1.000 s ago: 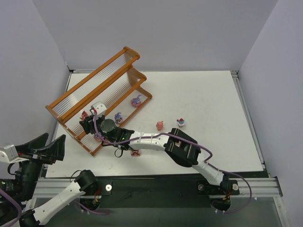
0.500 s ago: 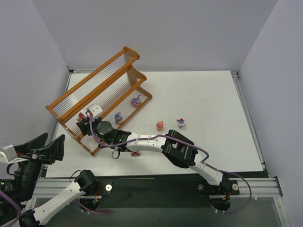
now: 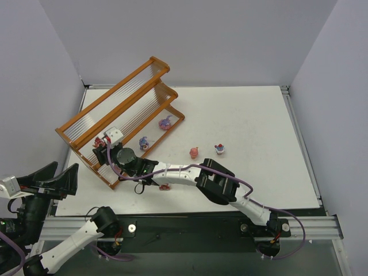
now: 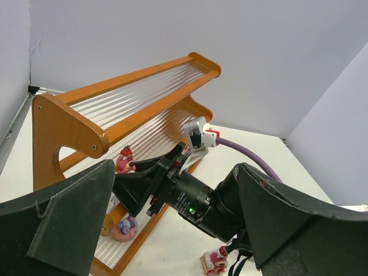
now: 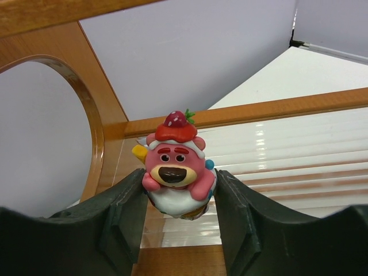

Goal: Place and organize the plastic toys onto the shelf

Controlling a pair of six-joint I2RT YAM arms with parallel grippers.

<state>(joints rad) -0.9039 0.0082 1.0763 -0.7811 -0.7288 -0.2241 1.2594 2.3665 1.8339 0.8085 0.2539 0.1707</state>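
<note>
White table [image 3: 247, 126] carries everything. The orange-brown shelf [image 3: 129, 109] stands slantwise at its far-left corner, its long axis running from the left edge back toward the far edge and its stepped tiers facing the table's middle.

The right arm [image 3: 184, 171] stretches from the near edge across to the shelf's near-left end. The left arm [image 3: 69, 244] sits folded off the near-left corner, and the left gripper [image 3: 67, 168] has its jaws spread wide with nothing in them.

The right gripper [image 5: 179, 175] pinches a pink bear cupcake [image 5: 175, 167] between its pads. The toy is upright, strawberry on top, close to the rounded end panel and over the ribbed slats of a lower tier. Which tier that is, and whether the base touches the slats, cannot be told.

The release seems to turn on one relation: the slat lies directly below the toy, so a short lowering and a parting of the jaws should seat it. Those jaws part along the shelf's length, where there looks to be room.

A purple toy [image 3: 165, 122] and a smaller figure [image 3: 144, 142] stand on the bottom tier. Two loose toys [image 3: 194, 152] [image 3: 219, 149] lie mid-table and another [image 3: 164, 186] sits under the right arm, all nearer that arm.
</note>
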